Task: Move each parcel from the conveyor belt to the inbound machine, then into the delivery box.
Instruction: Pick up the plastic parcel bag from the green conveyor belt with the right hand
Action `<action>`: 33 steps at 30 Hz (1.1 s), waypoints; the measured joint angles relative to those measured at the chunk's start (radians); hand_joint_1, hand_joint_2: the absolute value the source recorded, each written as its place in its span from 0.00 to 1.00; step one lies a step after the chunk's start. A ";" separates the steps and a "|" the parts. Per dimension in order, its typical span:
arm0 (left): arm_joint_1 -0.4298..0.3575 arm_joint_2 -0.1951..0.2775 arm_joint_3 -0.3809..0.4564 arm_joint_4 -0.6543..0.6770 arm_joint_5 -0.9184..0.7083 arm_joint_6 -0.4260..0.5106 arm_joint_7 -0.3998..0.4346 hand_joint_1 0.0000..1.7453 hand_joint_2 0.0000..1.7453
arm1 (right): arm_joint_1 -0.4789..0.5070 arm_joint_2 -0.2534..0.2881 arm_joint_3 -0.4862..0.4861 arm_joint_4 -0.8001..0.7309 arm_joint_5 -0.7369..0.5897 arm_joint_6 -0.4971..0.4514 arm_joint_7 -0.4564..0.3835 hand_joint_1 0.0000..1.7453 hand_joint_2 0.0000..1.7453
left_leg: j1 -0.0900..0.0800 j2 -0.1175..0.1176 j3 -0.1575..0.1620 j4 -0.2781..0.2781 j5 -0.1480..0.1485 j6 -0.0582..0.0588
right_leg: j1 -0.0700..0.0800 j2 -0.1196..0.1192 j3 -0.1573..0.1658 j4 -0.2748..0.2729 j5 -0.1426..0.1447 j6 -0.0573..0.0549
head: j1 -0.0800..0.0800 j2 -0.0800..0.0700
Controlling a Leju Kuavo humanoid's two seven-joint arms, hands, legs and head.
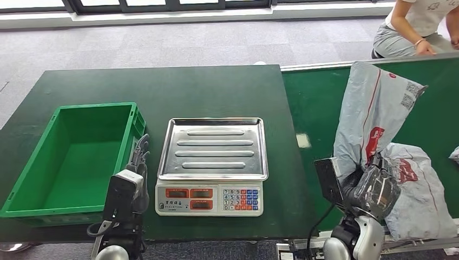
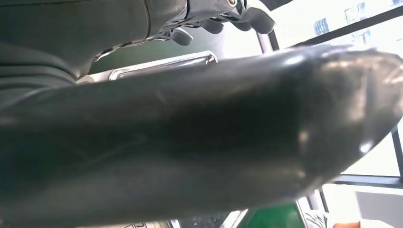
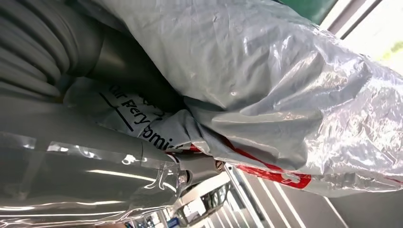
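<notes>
A long grey parcel bag (image 1: pixel 373 111) with red print stands up off the green conveyor belt (image 1: pixel 314 103), held at its lower end by my right hand (image 1: pixel 373 187). In the right wrist view the crinkled grey bag (image 3: pixel 285 95) lies pressed against my thumb (image 3: pixel 123 66). A second grey parcel (image 1: pixel 419 189) lies on the belt just right of that hand. The weighing scale (image 1: pixel 212 162) with its steel tray sits mid-table. The green delivery box (image 1: pixel 76 157) stands at the left. My left hand (image 1: pixel 138 168) rests between box and scale, holding nothing, fingers (image 2: pixel 237 16) apart.
A person (image 1: pixel 417 27) crouches behind the conveyor at the far right, one hand at its edge. Another parcel's corner (image 1: pixel 454 156) shows at the right border. The dark green table (image 1: pixel 162 86) has bare surface behind the box and scale.
</notes>
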 joint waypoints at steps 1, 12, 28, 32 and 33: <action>0.000 0.000 0.000 0.001 0.002 -0.001 -0.003 0.00 0.00 | 0.002 -0.002 -0.003 -0.019 0.008 -0.011 0.000 1.00 1.00 | -0.001 0.000 -0.002 0.000 -0.001 0.001 | -0.001 0.000 0.000 0.000 0.000 0.001 | 0.000 0.000; -0.035 0.002 -0.002 0.037 0.026 -0.020 -0.020 0.00 0.00 | -0.050 -0.075 -0.016 -0.110 0.006 -0.055 -0.003 1.00 1.00 | -0.011 -0.001 -0.006 0.000 0.000 0.010 | -0.011 -0.002 0.001 0.000 0.001 0.009 | 0.000 0.000; -0.094 -0.004 -0.025 0.081 0.087 0.052 -0.083 0.00 0.00 | -0.421 -0.054 0.004 0.318 -0.374 -0.078 -0.265 1.00 1.00 | -0.013 -0.009 -0.006 0.001 0.010 0.013 | -0.013 -0.008 -0.004 0.000 0.006 0.014 | 0.000 0.000; -0.119 -0.009 -0.028 0.099 0.097 0.068 -0.093 0.00 0.00 | -0.471 0.004 0.037 0.420 -0.401 -0.069 -0.284 1.00 1.00 | -0.013 -0.010 -0.007 0.001 0.010 0.013 | -0.013 -0.008 -0.005 0.000 0.007 0.014 | 0.000 0.000; -0.122 -0.010 -0.028 0.103 0.098 0.070 -0.094 0.00 0.00 | -0.478 0.014 0.043 0.435 -0.403 -0.069 -0.285 1.00 1.00 | -0.013 -0.010 -0.007 0.001 0.010 0.013 | -0.013 -0.009 -0.005 0.000 0.007 0.014 | 0.000 0.000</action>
